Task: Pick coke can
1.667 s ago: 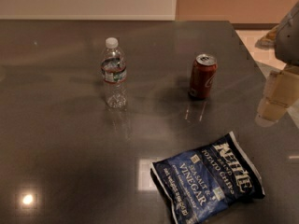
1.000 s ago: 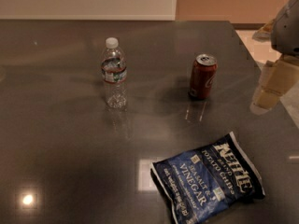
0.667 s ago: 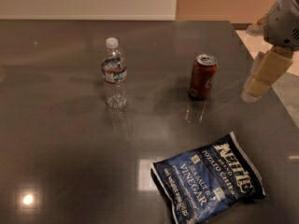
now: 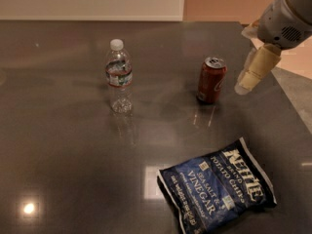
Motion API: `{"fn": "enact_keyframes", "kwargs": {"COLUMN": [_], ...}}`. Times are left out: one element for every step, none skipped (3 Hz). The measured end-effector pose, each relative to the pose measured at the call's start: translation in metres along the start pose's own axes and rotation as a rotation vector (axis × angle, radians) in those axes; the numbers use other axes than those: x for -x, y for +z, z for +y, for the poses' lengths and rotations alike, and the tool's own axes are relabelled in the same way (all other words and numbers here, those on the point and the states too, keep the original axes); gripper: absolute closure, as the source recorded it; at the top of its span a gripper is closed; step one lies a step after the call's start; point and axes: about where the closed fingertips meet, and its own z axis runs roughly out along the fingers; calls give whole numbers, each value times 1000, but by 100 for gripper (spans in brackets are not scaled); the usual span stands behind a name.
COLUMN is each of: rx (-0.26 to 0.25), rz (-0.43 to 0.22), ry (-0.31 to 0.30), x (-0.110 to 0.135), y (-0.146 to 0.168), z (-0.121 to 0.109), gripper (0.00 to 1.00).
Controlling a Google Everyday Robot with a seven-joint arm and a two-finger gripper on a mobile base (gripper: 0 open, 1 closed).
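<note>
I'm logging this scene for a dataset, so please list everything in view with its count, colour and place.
coke can: one, dark red with a silver top, upright, right of centre on the table.
water bottle: one, clear with a white cap, upright, left of the can and apart from it.
chip bag: one, dark blue with white lettering, lying flat at the near right.
table: one, glossy dark grey, under all three.
back wall: white on the left, tan on the right, beyond the table.
arm: one, pale grey, upper right corner.
gripper: one, beige, just right of the coke can, not touching it.

At upper right, the cream tool joins a rounded white arm with vent slots.
</note>
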Motion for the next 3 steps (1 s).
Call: {"fn": "enact_keyframes", "kwargs": {"rx": [30, 64, 96], "rz": [-37, -73, -96], "ry": [28, 61, 77], "x": [1, -1, 0], "y": [21, 41, 57], "z": [-15, -27, -30], "gripper": [0, 0, 0]}}
